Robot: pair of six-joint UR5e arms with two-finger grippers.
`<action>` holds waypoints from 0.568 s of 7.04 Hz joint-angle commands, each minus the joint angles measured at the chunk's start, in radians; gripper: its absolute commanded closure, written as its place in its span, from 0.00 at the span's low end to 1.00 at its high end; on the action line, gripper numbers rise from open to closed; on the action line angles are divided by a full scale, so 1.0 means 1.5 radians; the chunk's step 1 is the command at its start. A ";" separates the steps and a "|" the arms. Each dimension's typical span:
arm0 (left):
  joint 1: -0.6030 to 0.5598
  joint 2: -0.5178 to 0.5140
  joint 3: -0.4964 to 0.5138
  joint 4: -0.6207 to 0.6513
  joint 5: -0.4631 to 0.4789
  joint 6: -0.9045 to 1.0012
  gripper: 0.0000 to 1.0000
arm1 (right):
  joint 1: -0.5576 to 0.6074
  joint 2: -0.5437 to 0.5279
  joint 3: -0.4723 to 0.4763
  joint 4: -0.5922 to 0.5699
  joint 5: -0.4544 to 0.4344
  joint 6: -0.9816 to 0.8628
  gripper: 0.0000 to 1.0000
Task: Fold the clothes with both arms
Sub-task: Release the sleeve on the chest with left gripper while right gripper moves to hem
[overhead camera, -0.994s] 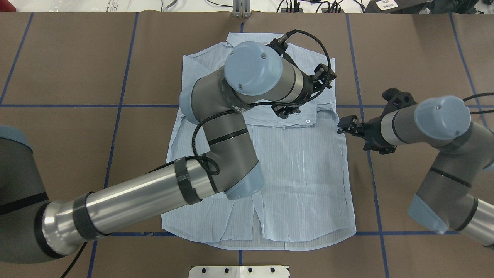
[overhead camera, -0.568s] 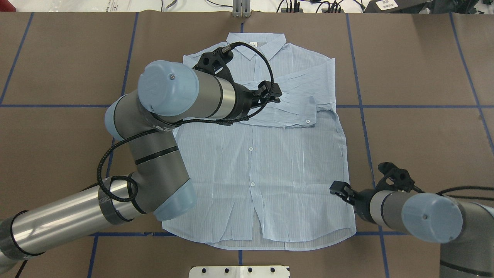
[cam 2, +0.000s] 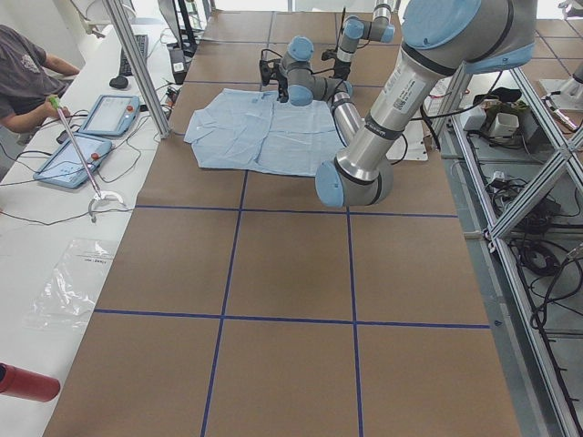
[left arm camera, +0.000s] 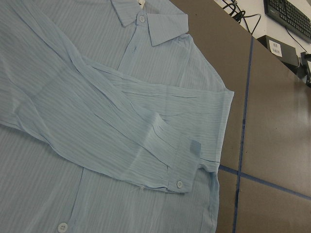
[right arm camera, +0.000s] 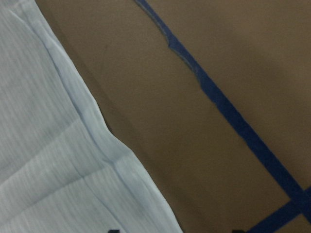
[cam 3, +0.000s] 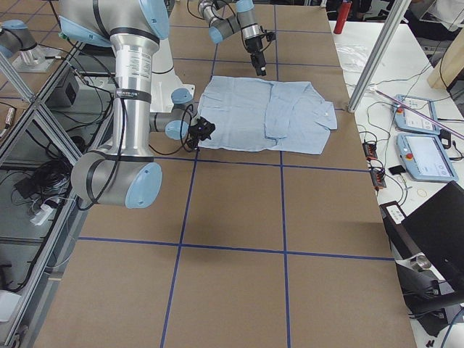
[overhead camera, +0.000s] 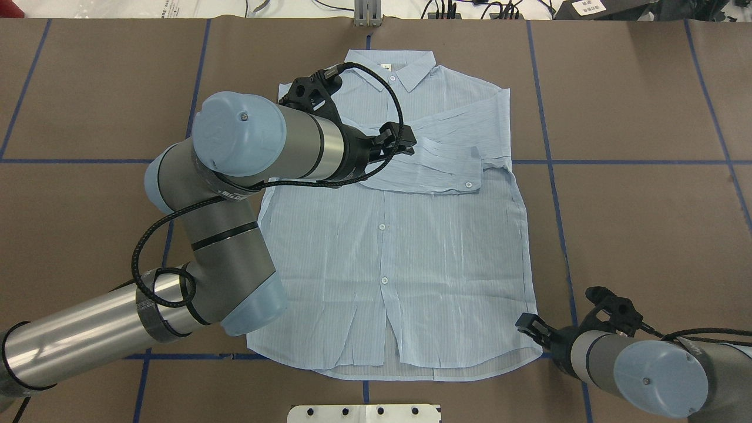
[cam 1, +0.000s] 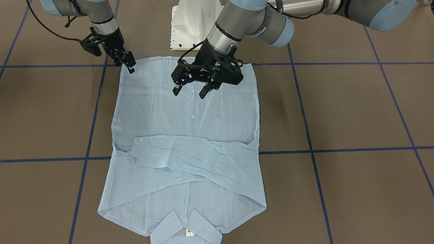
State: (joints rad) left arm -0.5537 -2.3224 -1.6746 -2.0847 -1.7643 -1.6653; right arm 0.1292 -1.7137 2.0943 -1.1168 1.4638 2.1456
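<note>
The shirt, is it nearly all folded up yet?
Not yet, only partway. Done: the shirt lies flat with its sleeves folded across the chest. In hand: nothing is gripped; the left gripper hangs open over the front, and the right gripper sits open by a hem corner. Left: the body is at full length, so it probably needs folding over.

Nothing legible; lettering on left arm (blurred)

Shirt partly hidden under left arm, collar cropped at front view's edge
</note>
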 commanded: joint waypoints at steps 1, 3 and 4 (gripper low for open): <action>0.000 0.006 0.000 0.000 0.000 0.000 0.03 | -0.003 -0.005 0.008 -0.001 0.003 0.001 0.63; 0.000 0.012 0.000 -0.001 0.001 -0.002 0.03 | -0.008 -0.005 0.008 -0.001 0.007 0.001 0.69; 0.000 0.012 0.000 -0.001 0.002 -0.002 0.03 | -0.011 -0.004 0.008 0.000 0.008 0.001 0.68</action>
State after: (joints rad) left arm -0.5538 -2.3064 -1.6746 -2.0857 -1.7624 -1.6682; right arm 0.1179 -1.7204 2.1061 -1.1176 1.4730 2.1476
